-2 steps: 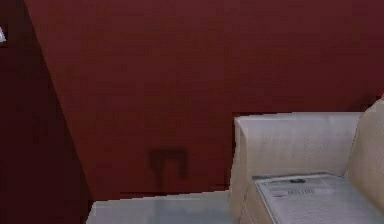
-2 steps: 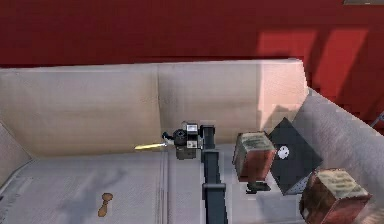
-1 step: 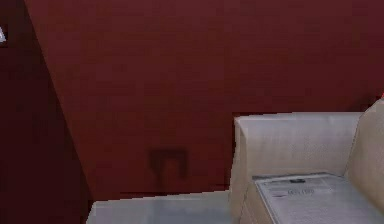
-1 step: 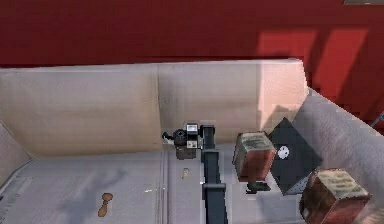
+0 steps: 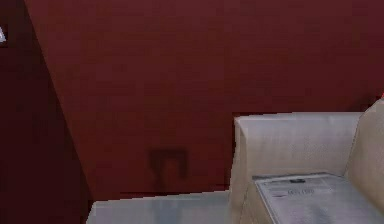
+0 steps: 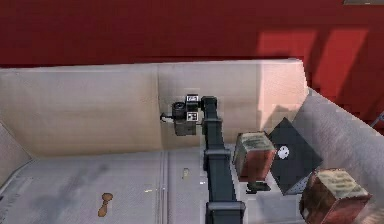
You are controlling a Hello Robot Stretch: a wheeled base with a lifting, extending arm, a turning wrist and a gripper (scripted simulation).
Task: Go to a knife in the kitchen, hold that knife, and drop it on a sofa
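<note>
A cream sofa with grey seat cushions spans the arm side view. The dark arm rises from the bottom edge over the seat. At its far end sits the gripper, left of the two white marked squares and in front of the sofa's backrest. I cannot tell whether it holds anything. A small brown elongated thing lies on the left seat cushion, too small to name. In the forward view, one end of a cream sofa stands at the right against the dark red wall.
Two brown patterned boxes and a black flat thing rest on the sofa's right part. Nothing lies on the seat in the forward view. A red wall runs behind the sofa. A light floor strip lies ahead.
</note>
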